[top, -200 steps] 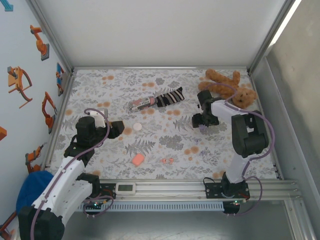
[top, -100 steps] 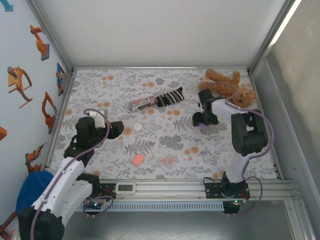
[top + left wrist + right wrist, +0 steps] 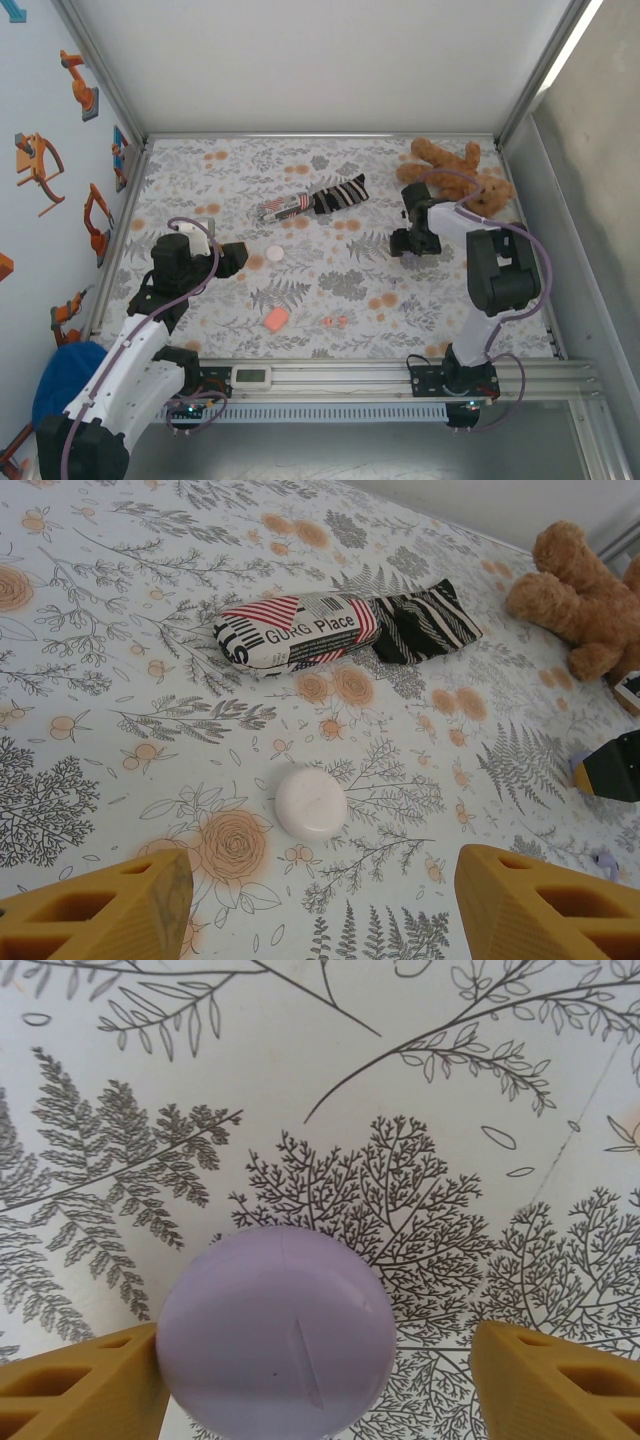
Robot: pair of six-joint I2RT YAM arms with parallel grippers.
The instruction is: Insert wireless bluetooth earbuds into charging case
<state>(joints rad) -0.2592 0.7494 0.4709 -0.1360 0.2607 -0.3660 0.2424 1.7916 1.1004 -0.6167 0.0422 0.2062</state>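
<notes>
Earbuds, a pair of tiny coral-red plastic buds point(image 3: 335, 321), are recorded lying loose on the floral-printed table cover point(image 3: 200, 180) near the front rail, gripped by nothing. Beside them, to the left, a salmon-orange rounded case point(image 3: 276, 318) is noted (whether its lid is open cannot be resolved).

Further in, the left gripper point(image 3: 322, 880) is seen spread wide and empty, aimed at a white round pebble-like case point(image 3: 311, 802). This is judged to be a line-up for an approach not yet made.

On the right side, the right gripper point(image 3: 315, 1345) is lowered astride a lavender rounded case point(image 3: 275, 1330). One finger touches the case and the other stands apart, so the jaws are judged released, not clamped. The placement suggests this case is to be secured before the buds are fetched.

Farthest back, a newsprint-patterned fabric roll point(image 3: 295, 630), a black-and-white striped cloth point(image 3: 425, 625) and a brown plush bear point(image 3: 460, 170) are noted.
</notes>
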